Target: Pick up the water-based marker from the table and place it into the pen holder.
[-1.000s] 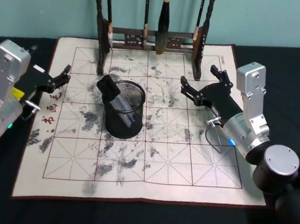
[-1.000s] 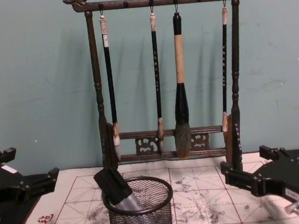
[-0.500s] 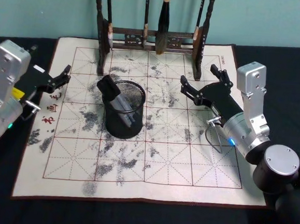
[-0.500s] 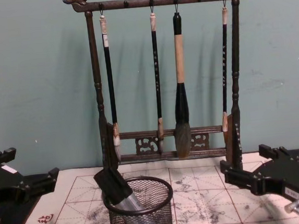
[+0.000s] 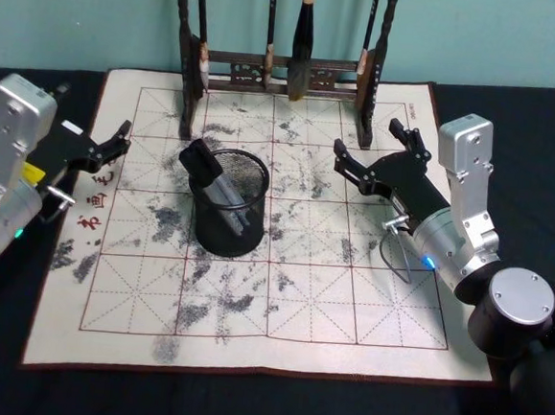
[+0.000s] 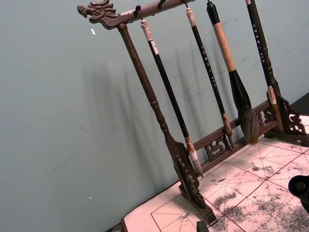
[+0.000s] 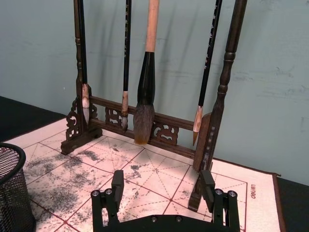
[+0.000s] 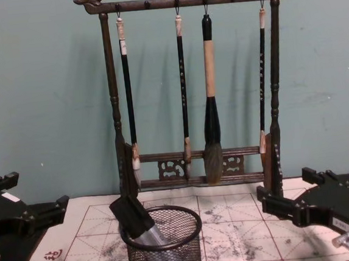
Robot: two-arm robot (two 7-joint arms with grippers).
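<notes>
The pen holder (image 5: 241, 232), a round black wire-mesh cup, stands on the left-centre of the ink-stained grid mat; it also shows in the chest view (image 8: 172, 248) and the right wrist view (image 7: 11, 194). The water-based marker (image 5: 202, 162) leans inside it, grey barrel down and black cap sticking out over the rim to the left (image 8: 130, 215). My left gripper (image 5: 117, 142) hangs open at the mat's left edge, well apart from the cup. To the right of the cup my right gripper (image 5: 367, 141) is open with nothing between its fingers (image 7: 162, 180).
A tall dark wooden brush rack (image 5: 280, 71) with several hanging brushes stands at the mat's back edge, behind the pen holder. The paper mat (image 5: 279, 304) lies on a black tablecloth, with a teal wall behind.
</notes>
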